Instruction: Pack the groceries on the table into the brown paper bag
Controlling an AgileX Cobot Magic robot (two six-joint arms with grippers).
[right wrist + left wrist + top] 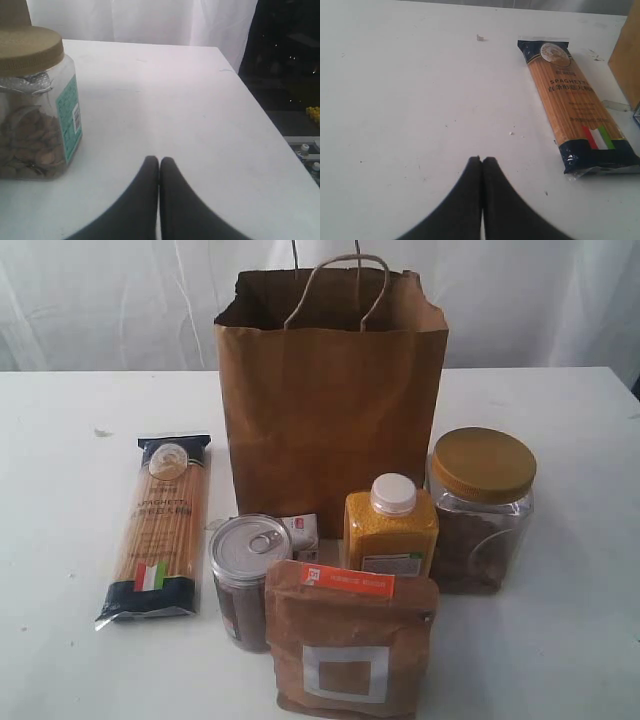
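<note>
Groceries grouped before the upright brown paper bag [330, 430] on a scuffed white table [60, 660], with a white curtain [90, 300] behind.
In front of the bag: a spaghetti packet [160, 530] reading "SPAGHETTI" above an Italian-flag stripe, pull-tab tin [248, 575], white-capped yellow bottle [390, 530], gold-lidded clear jar [482, 510] with an unreadable teal label, and brown pouch with orange label [350, 640]. The left gripper [481, 160] and right gripper [159, 160] are both pinched closed and empty over bare table, clear of packet and jar.
</note>
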